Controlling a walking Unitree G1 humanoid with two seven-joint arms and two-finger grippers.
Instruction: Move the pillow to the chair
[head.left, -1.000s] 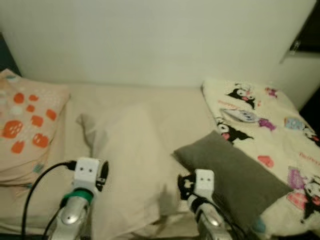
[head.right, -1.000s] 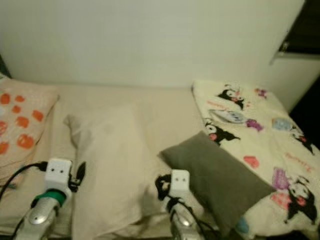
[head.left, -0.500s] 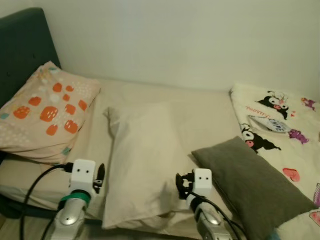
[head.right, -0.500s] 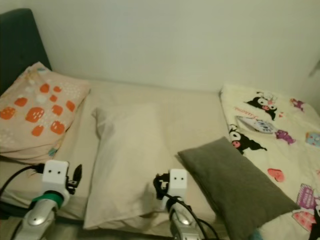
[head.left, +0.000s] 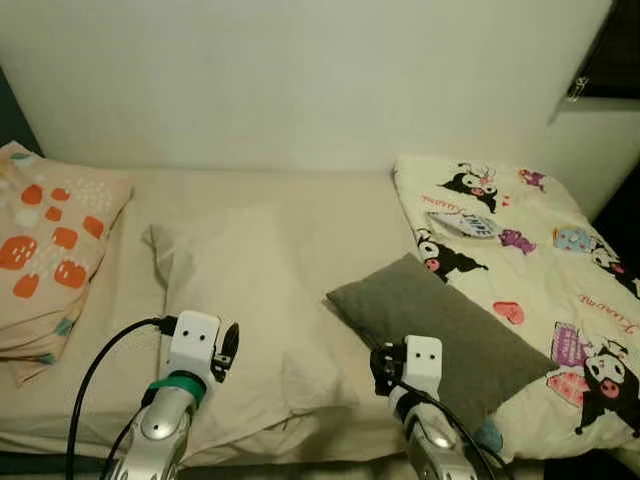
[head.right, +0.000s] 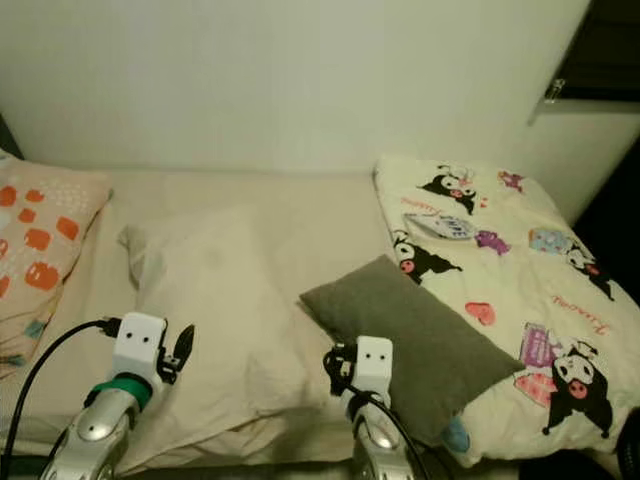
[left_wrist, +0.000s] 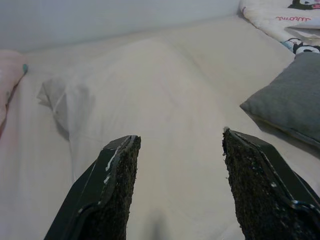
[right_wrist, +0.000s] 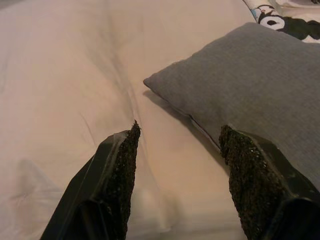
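A large cream pillow (head.left: 245, 300) lies on the bed, left of centre. A smaller grey pillow (head.left: 440, 320) lies to its right, partly on the cartoon blanket. My left gripper (head.left: 226, 350) hovers low over the cream pillow's near part; the left wrist view shows it open (left_wrist: 180, 135) with the pillow beyond its fingers. My right gripper (head.left: 383, 368) sits at the grey pillow's near left corner. It is open (right_wrist: 180, 127), with the gap between the two pillows ahead of it. Neither holds anything.
An orange-spotted pillow (head.left: 45, 250) lies at the bed's left end. A cream blanket with black cartoon figures (head.left: 520, 250) covers the right side. A pale wall (head.left: 300, 80) runs behind the bed, and a dark opening (head.left: 615, 50) shows at the top right.
The camera has swung from left back to the right, so the whole scene shifted. Both arms stay low at the front, and both grippers remain open and empty.
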